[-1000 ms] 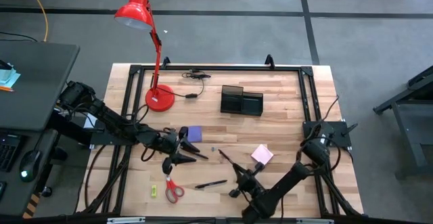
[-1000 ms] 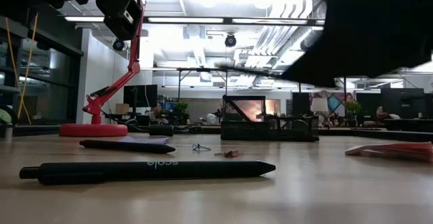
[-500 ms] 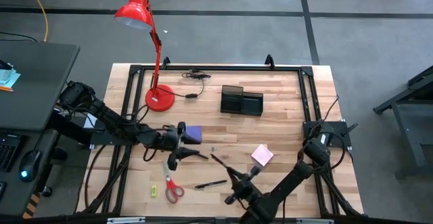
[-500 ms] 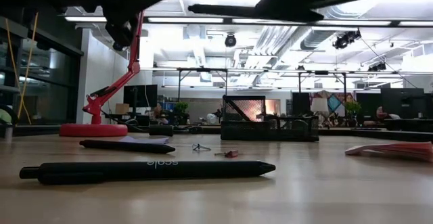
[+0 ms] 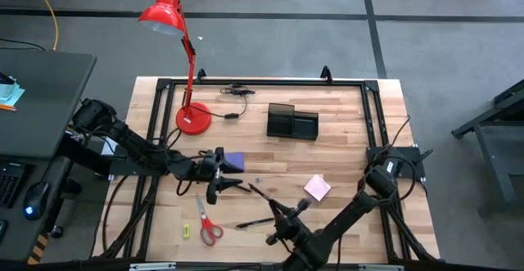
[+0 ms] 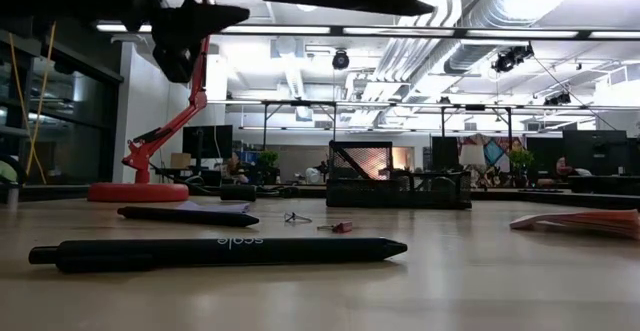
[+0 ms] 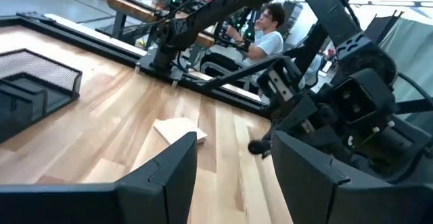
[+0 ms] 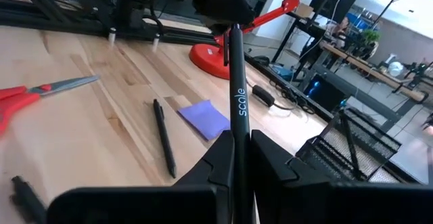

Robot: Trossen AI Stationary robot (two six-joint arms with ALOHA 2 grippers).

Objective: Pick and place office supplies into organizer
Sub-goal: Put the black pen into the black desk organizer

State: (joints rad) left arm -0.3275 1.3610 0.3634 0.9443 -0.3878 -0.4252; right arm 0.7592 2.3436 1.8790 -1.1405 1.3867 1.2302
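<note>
one pen [image 8: 238, 102] is clamped between your right gripper [image 5: 281, 219]'s fingers and carried clear of the table, its free end pointing up-left toward the left gripper [image 5: 214, 181]. you are in the carry step: the pen is picked, not yet placed. next you need to close the left gripper on the pen's free end and take it over from the right gripper, on its way to a compartment of the organizer [image 5: 292, 122], which sits well apart from the gripper, near the far edge. mind the left gripper, which hangs half open and holding nothing, close to the pen's tip; i judge a clash possible if you bring the two grippers together too fast. further out, a second pen [image 5: 255, 221] lies on the wood just beside your right gripper, another [image 8: 162, 136] lies by the purple pad [image 5: 234, 161], the pink pad [image 5: 317, 187] lies to the right, and the scissors [image 5: 207, 225] rest near the front edge, all still to be collected.
</note>
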